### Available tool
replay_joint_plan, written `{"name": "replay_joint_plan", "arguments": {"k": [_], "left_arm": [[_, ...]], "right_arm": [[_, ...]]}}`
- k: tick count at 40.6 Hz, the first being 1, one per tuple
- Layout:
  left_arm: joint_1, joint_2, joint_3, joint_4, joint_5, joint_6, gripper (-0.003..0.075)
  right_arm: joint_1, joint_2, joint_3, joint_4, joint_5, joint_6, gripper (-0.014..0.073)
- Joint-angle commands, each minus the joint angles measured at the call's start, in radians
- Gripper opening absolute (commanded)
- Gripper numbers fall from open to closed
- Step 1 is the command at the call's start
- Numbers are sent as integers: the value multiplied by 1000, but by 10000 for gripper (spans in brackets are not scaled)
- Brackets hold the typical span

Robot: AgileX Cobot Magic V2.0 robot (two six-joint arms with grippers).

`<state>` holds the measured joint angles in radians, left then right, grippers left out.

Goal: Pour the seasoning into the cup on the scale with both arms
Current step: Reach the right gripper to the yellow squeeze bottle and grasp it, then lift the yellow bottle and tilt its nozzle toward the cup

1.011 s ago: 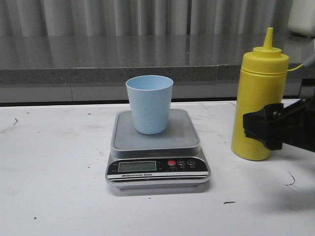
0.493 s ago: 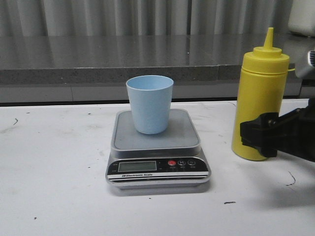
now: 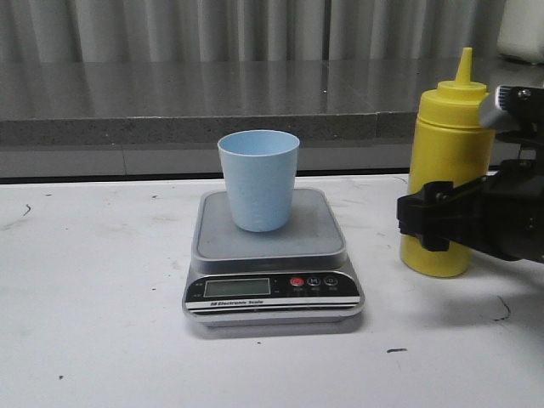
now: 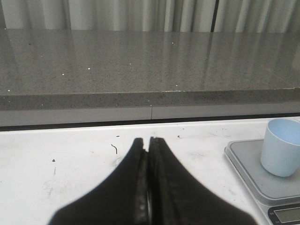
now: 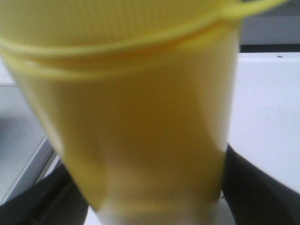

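The yellow seasoning bottle (image 3: pixel 450 144) stands upright on the white table, to the right of the scale. My right gripper (image 3: pixel 429 217) is open, with its black fingers on either side of the bottle's lower body. The bottle (image 5: pixel 131 117) fills the right wrist view, blurred, between the two fingers (image 5: pixel 253 187). The pale blue cup (image 3: pixel 258 180) stands upright and empty on the silver scale (image 3: pixel 314 238). My left gripper (image 4: pixel 149 139) is shut and empty over the table, left of the scale (image 4: pixel 243 159) and cup (image 4: pixel 281 146). It is out of the front view.
A grey stone ledge (image 3: pixel 170 102) runs along the back of the table, with curtains behind it. A white object (image 3: pixel 520 30) stands at the far right on the ledge. Small dark marks (image 3: pixel 395 349) dot the table surface.
My right gripper has moved left, so its fingers now reach further round the yellow bottle. The bottle, cup and scale have not moved.
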<state>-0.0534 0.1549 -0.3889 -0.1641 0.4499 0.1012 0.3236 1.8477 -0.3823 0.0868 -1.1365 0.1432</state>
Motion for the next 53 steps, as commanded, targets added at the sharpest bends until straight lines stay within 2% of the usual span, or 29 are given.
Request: {"name": "replay_joint_plan", "arguments": {"k": [1, 17, 20, 27, 31, 36, 43, 53], "left_arm": [[4, 11, -25, -10, -85, -3, -20], [4, 11, -25, -10, -85, -3, -20], [4, 11, -25, -10, -85, -3, -20], [4, 11, -25, -10, -85, -3, -20], [4, 11, -25, -10, -85, -3, -20], [4, 11, -25, -10, -85, -3, -20], [4, 11, -25, -10, -85, -3, -20], [4, 11, -25, -10, -85, -3, -20]], "right_arm": [[-1, -1, -43, 3, -123, -2, 591], [-1, 28, -66, 3, -149, -2, 573], [-1, 28, -66, 3, -149, -2, 483], [-1, 28, -66, 2, -149, -3, 120], [-1, 25, -66, 2, -149, -5, 21], [-1, 0, -66, 2, -149, -41, 17], [-1, -78, -86, 2, -140, -214, 17], [-1, -175, -229, -2, 45, -506, 17]]}}
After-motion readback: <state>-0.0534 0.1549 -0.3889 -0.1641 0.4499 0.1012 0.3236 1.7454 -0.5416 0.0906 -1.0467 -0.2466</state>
